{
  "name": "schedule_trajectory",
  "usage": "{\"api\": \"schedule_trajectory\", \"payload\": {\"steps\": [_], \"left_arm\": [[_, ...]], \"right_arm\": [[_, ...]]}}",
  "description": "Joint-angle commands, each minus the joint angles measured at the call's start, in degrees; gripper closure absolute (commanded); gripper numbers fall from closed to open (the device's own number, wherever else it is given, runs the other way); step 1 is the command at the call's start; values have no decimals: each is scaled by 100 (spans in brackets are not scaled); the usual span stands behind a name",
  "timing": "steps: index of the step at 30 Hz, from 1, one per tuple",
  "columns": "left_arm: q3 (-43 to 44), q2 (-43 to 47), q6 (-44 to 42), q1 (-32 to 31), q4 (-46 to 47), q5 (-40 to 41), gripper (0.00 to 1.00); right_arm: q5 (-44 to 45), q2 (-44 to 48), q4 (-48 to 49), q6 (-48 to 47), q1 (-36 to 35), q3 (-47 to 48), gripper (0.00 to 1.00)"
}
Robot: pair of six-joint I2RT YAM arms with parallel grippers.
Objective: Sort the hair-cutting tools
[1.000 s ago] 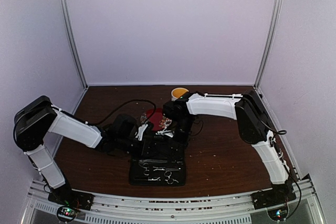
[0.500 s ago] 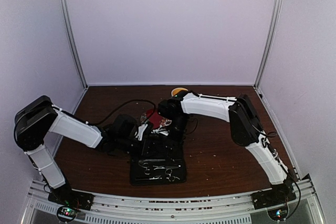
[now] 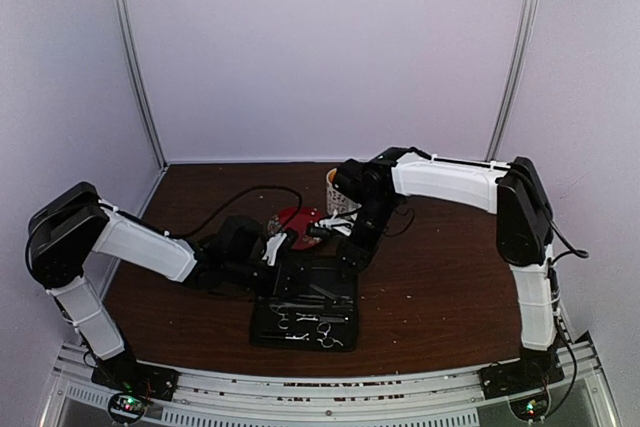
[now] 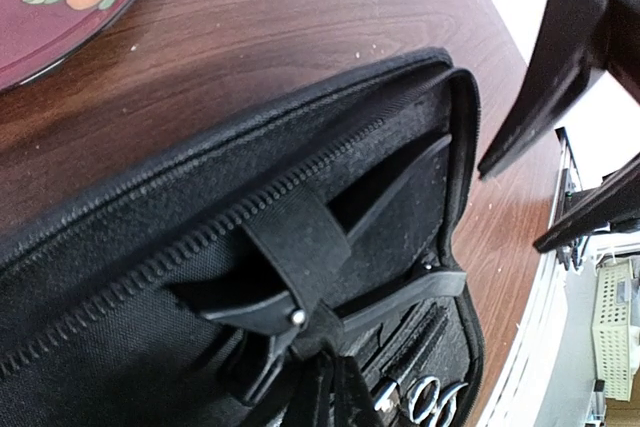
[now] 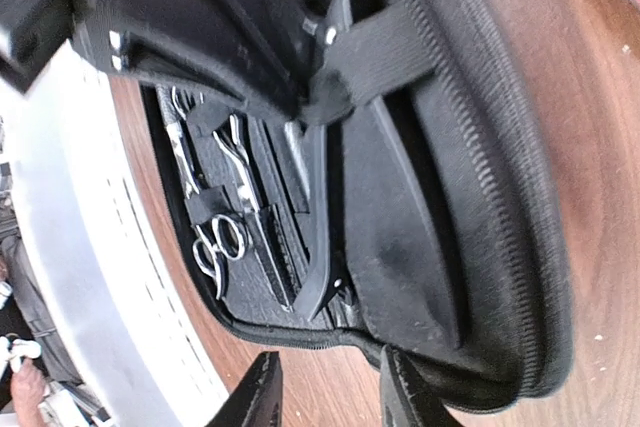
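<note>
Scissors (image 5: 240, 187) and a black clip (image 5: 322, 207) are already tucked into the case (image 5: 490, 197), left jaws closed, right jaws parted and empty.

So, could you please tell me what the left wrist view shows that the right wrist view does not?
Only the left wrist: the flower pattern on the red saucer. Only the right wrist: the silver scissors along most of their length, blades included, tucked inside the case. Both: the open black zip case, its elastic strap and the scissors' ring handles.
</note>
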State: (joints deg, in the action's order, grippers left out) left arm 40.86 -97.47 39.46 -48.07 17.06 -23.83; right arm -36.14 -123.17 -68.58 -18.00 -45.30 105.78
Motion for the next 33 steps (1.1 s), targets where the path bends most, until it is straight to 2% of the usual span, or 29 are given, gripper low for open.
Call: {"api": "schedule_trajectory", "payload": {"steps": [1,5,10,17,24,33], "left_arm": [[153,35,-122,-27,350,-157,100],[125,35,-110,-27,368,-131,100],[174,10,-89,-22,379,-171,100],[278,-135,-1,-18,362,-167,100],[386,-245,45,-9,250,-198,100],[329,-307,79,32,246,-221,100]], "right_arm": [[260,555,916,-64,-126,-899,67],[675,1431,2062,108,-210,-2128,69],[1315,2339,3053,-111,-310,-3184,71],[3065,2644,3398,-782,-1316,-3474,73],[4621,2383,3466,-1579,-2244,-3389,74],[5483,1813,3357,-2195,-2732,-3335,72]]}}
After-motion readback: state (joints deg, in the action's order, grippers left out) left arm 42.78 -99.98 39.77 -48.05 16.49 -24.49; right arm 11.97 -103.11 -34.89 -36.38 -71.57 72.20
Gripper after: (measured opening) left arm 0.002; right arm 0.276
